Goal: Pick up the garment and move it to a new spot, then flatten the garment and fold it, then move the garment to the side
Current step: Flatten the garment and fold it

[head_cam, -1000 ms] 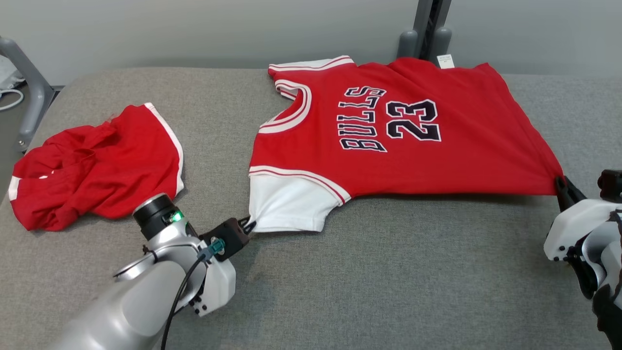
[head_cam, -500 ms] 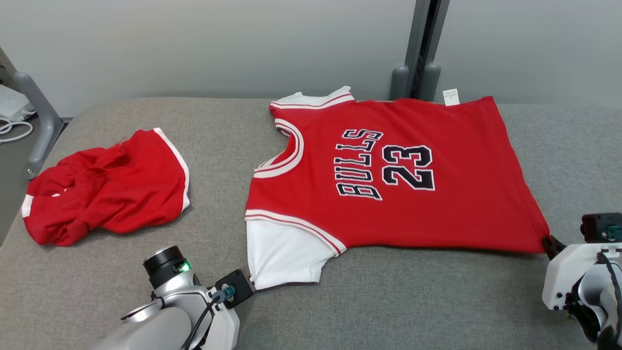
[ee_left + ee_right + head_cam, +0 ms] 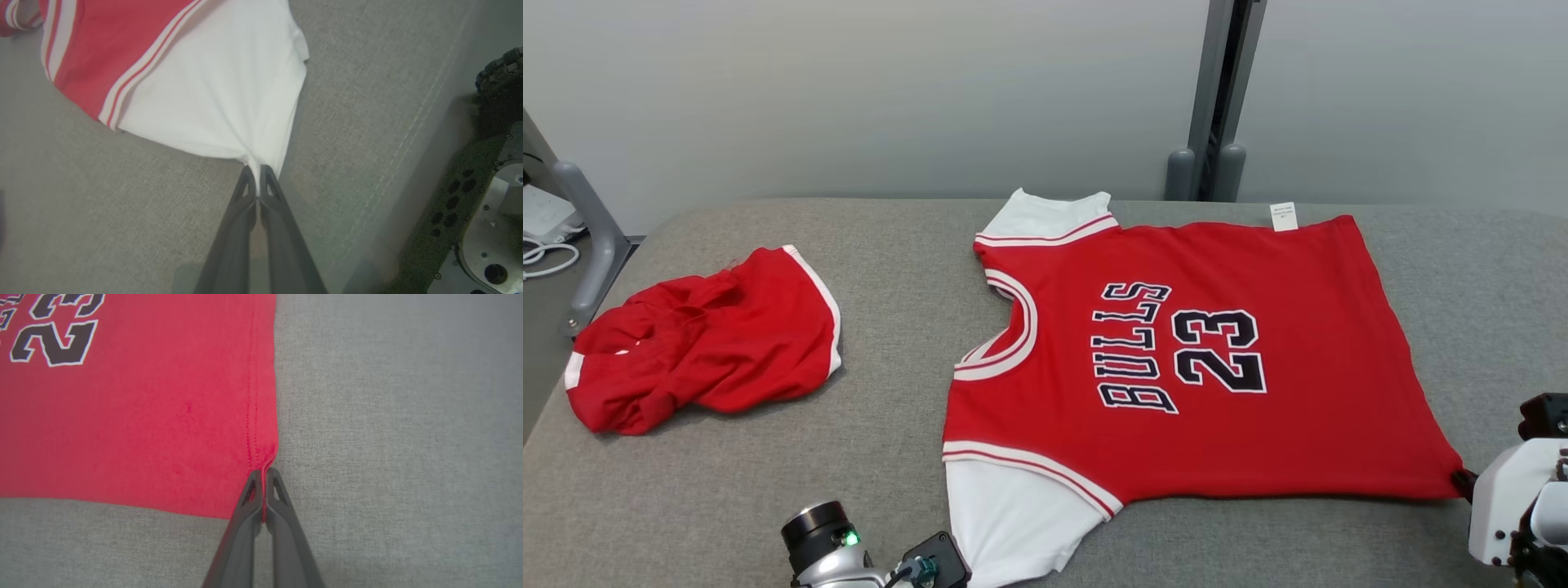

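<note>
In the head view we saw the jersey spread print-up on the grey padded surface, well apart from a crumpled red garment. This view gave us the overall lay: mostly smooth, with the near edge stretched straight. We judged the step to be flattening, best done by drawing both near corners evenly and low, so the cloth neither skewed nor lifted. The left wrist view added the grip itself: the left gripper was pinched tight on the corner of the white sleeve, and creases fanned from the pinch, a sign to ease the tension before letting go. The right wrist view showed the right gripper clamped on the red hem corner, where the fabric lay flat.
</note>
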